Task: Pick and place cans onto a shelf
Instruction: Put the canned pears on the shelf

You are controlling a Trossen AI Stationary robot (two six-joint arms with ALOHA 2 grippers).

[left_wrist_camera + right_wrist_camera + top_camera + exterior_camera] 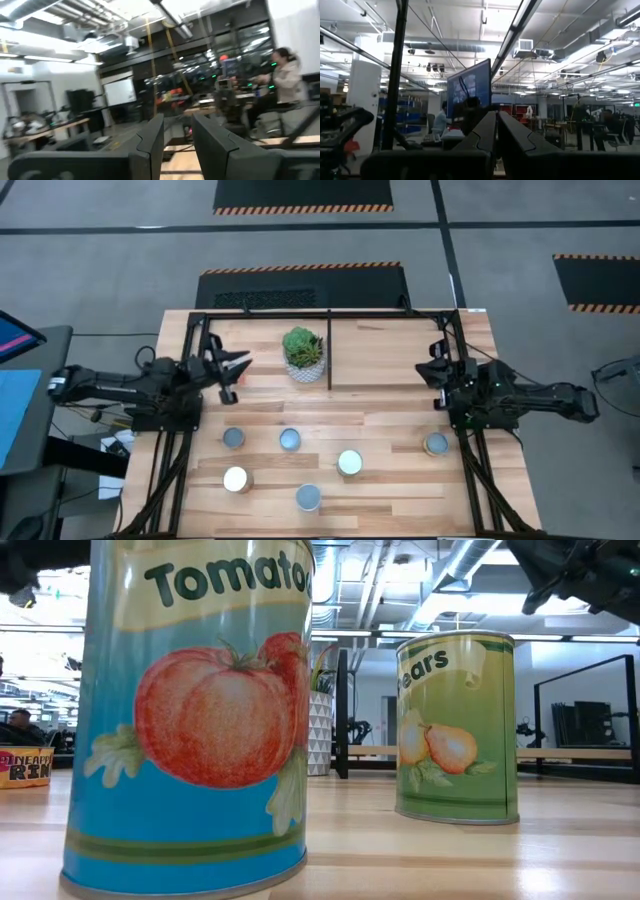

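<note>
I held both tools off the work: left tool (237,366) fingers apart and empty, right tool (436,370) nearly together, empty. Six cans (290,440) sat on the tabletop (390,420), none on the shelf (400,345), waiting for pickup.

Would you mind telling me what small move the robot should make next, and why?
Probably lower the left gripper toward the nearest can. Its fingers stand apart and empty, raised beside the plant, while six cans sit on the table and none is on the shelf. The right gripper holds nothing.
</note>
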